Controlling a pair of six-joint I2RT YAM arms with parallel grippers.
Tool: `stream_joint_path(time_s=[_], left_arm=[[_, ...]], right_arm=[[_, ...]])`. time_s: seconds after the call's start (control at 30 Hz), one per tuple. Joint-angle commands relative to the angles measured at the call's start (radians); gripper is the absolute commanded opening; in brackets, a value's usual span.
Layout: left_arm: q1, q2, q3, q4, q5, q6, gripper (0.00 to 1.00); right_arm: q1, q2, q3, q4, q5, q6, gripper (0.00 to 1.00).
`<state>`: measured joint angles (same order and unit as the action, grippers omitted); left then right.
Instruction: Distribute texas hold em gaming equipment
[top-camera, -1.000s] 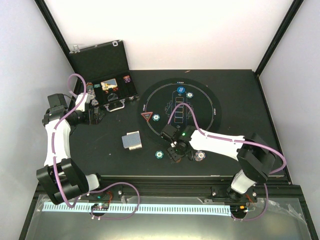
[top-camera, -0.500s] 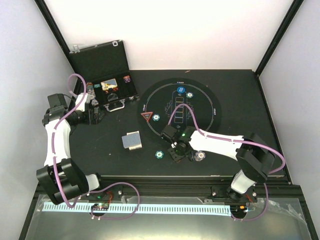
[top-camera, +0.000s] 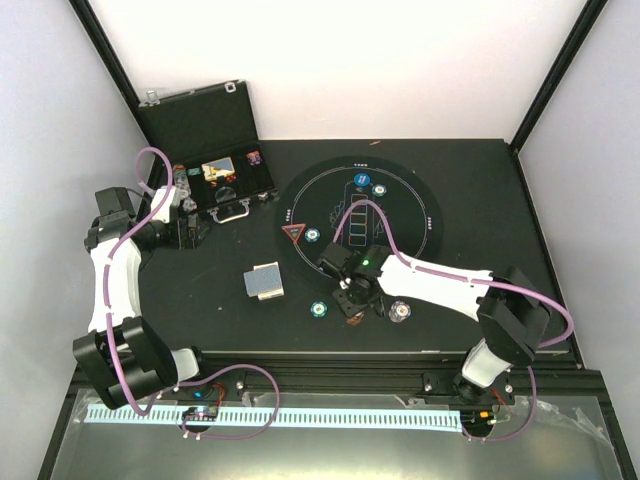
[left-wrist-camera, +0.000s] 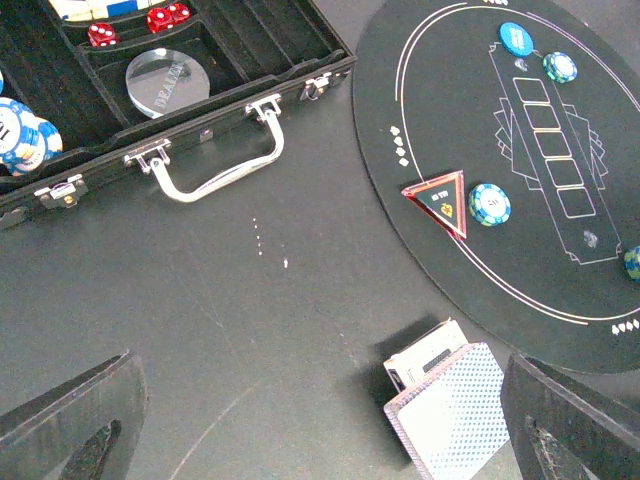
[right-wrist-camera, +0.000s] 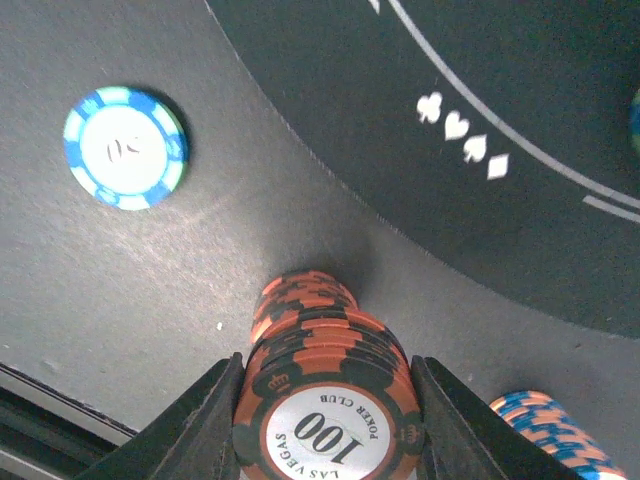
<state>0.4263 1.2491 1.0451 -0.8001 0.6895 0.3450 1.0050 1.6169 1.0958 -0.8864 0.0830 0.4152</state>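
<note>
Shifted only slightly from a second ago, the right hand (right-wrist-camera: 325, 415) is clenched on the top of a stack of orange chips (right-wrist-camera: 318, 330) whose foot seems to sit on the bare tabletop (right-wrist-camera: 130, 290) just outside the mat (right-wrist-camera: 480, 60). That stack looks staggered, so letting go or dragging could spill it toward the blue chip (right-wrist-camera: 125, 147). Left hand (left-wrist-camera: 320, 435) hangs open and empty near the case (left-wrist-camera: 200, 120).

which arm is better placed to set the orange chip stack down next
Right: the right gripper is shut on the orange chip stack beside the mat; the left gripper hangs open near the case.
</note>
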Motion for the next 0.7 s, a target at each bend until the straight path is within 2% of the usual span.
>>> stream_joint_path(time_s=[0.0, 0.37, 0.53, 0.67], left_arm=[[0.008, -0.008, 0.044, -0.019, 0.03, 0.01, 0.99], [0.008, -0.003, 0.05, -0.03, 0.031, 0.015, 0.99], [0.01, -0.006, 0.05, -0.028, 0.037, 0.013, 0.99], [0.009, -0.005, 0.049, -0.028, 0.037, 0.012, 0.99]], right_arm=[[0.007, -0.007, 0.104, -0.054, 0.059, -0.026, 0.37], [-0.06, 0.298, 0.533, -0.089, 0.114, -0.13, 0.37], [-0.145, 0.452, 0.734, -0.1, 0.093, -0.15, 0.36], [-0.149, 0.563, 0.858, -0.127, 0.048, -0.158, 0.35]])
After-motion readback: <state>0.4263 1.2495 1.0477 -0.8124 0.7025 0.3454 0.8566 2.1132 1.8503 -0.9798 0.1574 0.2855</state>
